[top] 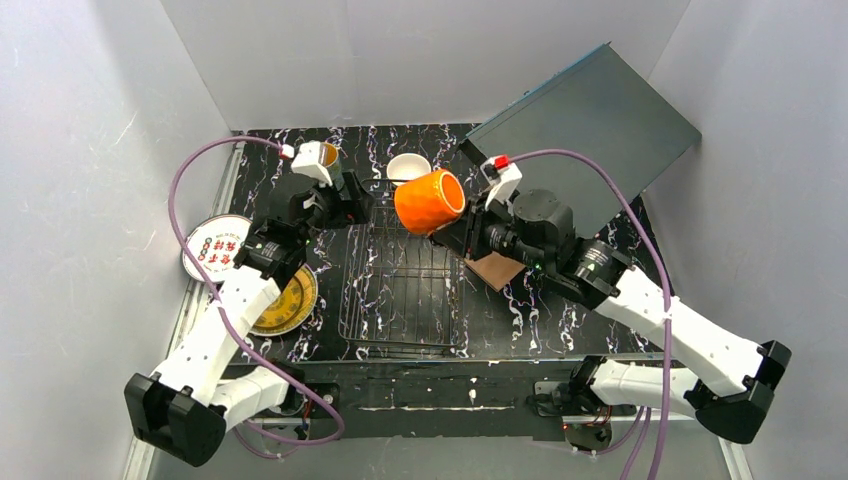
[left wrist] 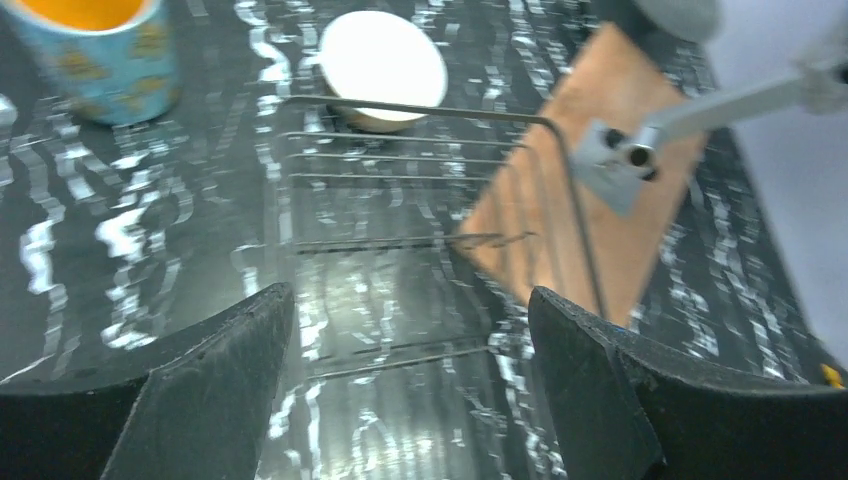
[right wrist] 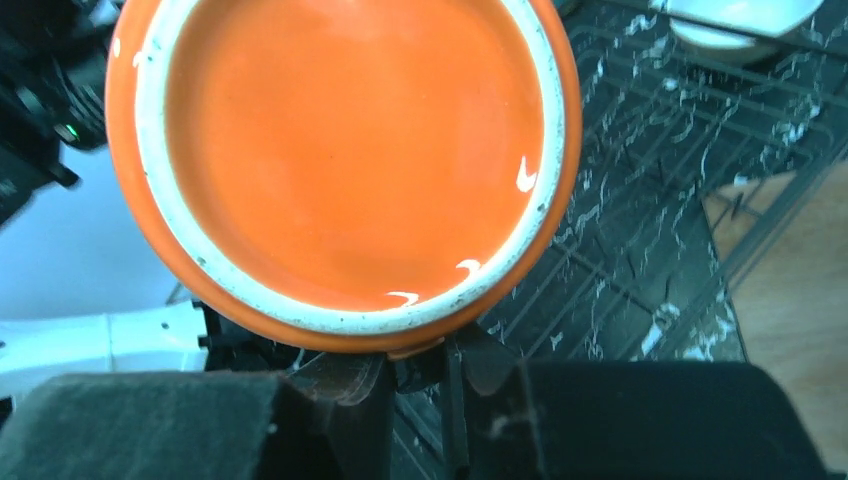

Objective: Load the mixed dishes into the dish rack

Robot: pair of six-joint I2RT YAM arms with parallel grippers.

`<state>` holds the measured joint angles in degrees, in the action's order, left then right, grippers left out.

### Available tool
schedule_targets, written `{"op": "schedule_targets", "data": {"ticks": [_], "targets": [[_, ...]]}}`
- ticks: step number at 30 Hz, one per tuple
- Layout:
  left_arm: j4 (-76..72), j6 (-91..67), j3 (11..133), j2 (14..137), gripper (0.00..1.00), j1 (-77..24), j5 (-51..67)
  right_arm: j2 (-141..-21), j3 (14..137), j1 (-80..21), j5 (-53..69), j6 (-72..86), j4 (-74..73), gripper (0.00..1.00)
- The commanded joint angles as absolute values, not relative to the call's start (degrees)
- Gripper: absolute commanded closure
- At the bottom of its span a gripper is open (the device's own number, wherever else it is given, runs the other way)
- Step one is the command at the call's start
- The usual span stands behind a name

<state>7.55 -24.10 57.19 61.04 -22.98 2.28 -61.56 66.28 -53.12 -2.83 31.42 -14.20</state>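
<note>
My right gripper [top: 452, 228] is shut on the orange mug [top: 430, 201], apparently by its handle, and holds it on its side above the far end of the dish rack [top: 400, 290]. The right wrist view shows the mug's base [right wrist: 350, 150] above my shut gripper [right wrist: 450, 370]. My left gripper [top: 358, 208] is open and empty over the rack's far left corner; its fingers [left wrist: 230, 380] frame the rack wires [left wrist: 430, 180]. The blue patterned mug [left wrist: 100, 50] and the white-and-tan bowl [left wrist: 385, 65] stand beyond the rack. The white plate [top: 215, 245] and the yellow plate [top: 290, 300] lie left of the rack.
A brown wooden board [top: 495, 270] lies right of the rack, partly under my right arm. A large grey slanted panel [top: 585, 130] leans at the back right. White walls enclose the table.
</note>
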Motion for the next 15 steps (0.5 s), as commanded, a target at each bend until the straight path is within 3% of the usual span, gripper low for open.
{"op": "schedule_targets", "data": {"ticks": [1, 4, 7, 10, 15], "targets": [[14.7, -20.0, 58.7, 57.2, 0.12, -21.4, -12.8, -60.4, 68.4, -58.3, -6.6, 31.3, -20.0, 0.99], [15.2, -19.3, 58.7, 55.4, 0.09, -20.7, -16.3, -63.7, 68.3, -68.3, -18.6, 32.3, -27.8, 0.99], [15.7, -18.6, 58.7, 54.8, 0.09, -20.7, -18.0, -77.0, 73.6, -76.7, -33.1, 37.1, -45.4, 0.99], [15.4, -18.5, 58.4, 54.9, 0.09, -20.7, -18.4, -83.8, 76.1, -78.9, -35.8, 42.0, -53.1, 0.99], [15.3, -18.8, 58.7, 56.5, 0.09, -20.7, -14.1, -85.8, 69.7, -79.2, -31.9, 32.3, -45.8, 0.99]]}}
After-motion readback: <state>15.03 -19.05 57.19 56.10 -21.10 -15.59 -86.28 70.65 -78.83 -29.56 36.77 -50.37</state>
